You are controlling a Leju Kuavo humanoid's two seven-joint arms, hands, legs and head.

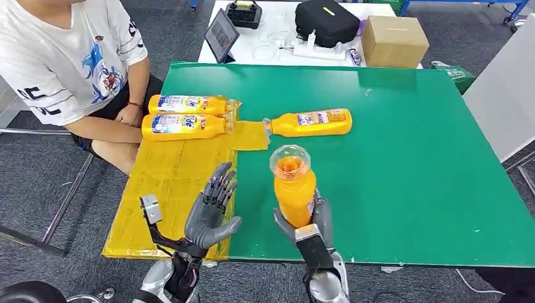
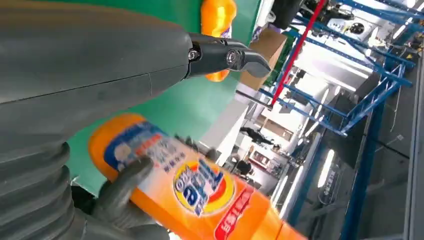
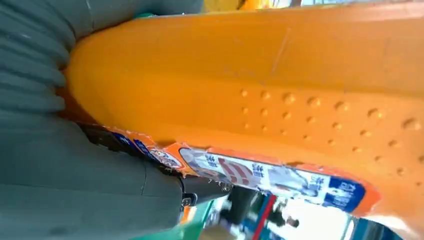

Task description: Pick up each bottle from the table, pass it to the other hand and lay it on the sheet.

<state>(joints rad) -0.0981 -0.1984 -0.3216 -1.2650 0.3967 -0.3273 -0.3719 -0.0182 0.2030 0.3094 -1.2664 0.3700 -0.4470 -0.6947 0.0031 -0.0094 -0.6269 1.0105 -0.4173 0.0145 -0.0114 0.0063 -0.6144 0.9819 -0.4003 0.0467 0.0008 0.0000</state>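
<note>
My right hand point(image 1: 310, 222) grips an orange bottle point(image 1: 293, 185) upright by its lower body, clear cap toward the camera, above the green table point(image 1: 404, 158). The same bottle point(image 3: 280, 90) presses against that hand's palm in the right wrist view, and its label side point(image 2: 200, 190) appears in the left wrist view. My left hand point(image 1: 213, 209) is open just left of it, fingers spread and pointing up, over the edge of the yellow sheet point(image 1: 170, 183). Two bottles point(image 1: 189, 105) point(image 1: 184, 125) lie side by side on the sheet. Another bottle point(image 1: 310, 122) lies on the table, cap at the sheet's flap.
A seated person point(image 1: 76, 69) is at the table's left, one hand resting near the two lying bottles. Behind the green table stands a white table with a cardboard box point(image 1: 394, 40), a black bag point(image 1: 327, 21) and a tablet point(image 1: 222, 33).
</note>
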